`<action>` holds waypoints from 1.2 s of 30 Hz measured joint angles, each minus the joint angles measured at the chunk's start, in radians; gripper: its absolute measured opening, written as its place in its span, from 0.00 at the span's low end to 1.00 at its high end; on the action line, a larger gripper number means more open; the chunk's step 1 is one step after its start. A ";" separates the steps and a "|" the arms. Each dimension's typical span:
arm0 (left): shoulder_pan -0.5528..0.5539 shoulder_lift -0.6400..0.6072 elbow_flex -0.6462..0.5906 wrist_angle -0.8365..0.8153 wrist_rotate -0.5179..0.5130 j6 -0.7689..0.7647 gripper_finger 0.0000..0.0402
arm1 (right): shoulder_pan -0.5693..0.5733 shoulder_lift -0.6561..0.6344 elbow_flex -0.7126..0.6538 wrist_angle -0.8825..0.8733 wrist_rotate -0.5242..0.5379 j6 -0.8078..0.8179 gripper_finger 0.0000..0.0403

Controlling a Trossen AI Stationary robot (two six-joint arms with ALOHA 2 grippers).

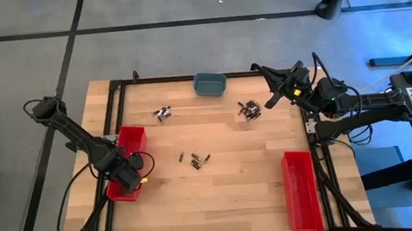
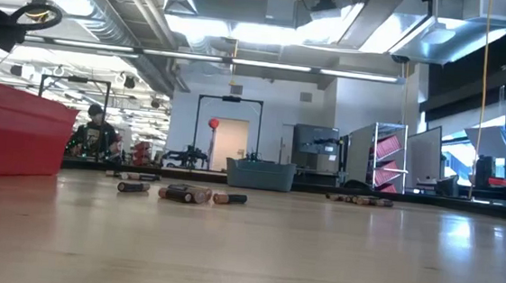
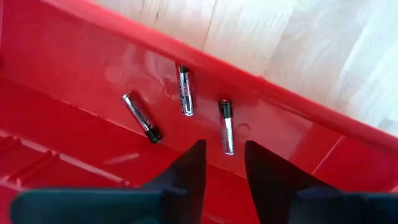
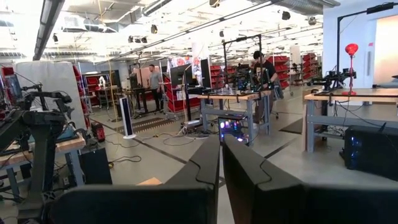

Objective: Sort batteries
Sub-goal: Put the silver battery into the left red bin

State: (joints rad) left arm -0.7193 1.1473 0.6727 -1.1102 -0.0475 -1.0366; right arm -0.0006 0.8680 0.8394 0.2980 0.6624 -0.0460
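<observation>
Three batteries lie on the floor of the left red bin. My left gripper hangs over that bin's near end, pointing down, open, with nothing between its fingers; the nearest battery lies just past the fingertips. Loose batteries lie on the table in three groups: mid-table, far left and far right. My right gripper is shut and empty, held level and high over the table's far right part.
A grey-blue dish stands at the far edge. A second red bin lies lengthwise at the near right. A black frame runs round the tabletop. Bare wood lies between the mid-table batteries and the right bin.
</observation>
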 joint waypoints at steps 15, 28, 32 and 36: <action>0.014 -0.152 0.220 -0.167 0.047 -0.272 0.43 | 0.000 0.000 0.000 -0.002 0.000 0.000 0.06; 0.287 -0.240 0.396 0.169 -0.391 -0.122 0.32 | 0.000 0.000 0.000 -0.025 -0.001 -0.001 0.06; 0.476 -0.146 0.396 0.316 -0.384 0.080 0.27 | 0.000 0.000 0.000 -0.041 -0.034 -0.001 0.06; 0.659 -0.024 0.395 0.453 -0.249 0.250 0.22 | 0.000 -0.004 0.000 -0.046 -0.090 -0.001 0.06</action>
State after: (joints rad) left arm -0.0604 1.1236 1.0679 -0.6568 -0.2965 -0.7862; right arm -0.0006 0.8636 0.8394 0.2522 0.5723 -0.0467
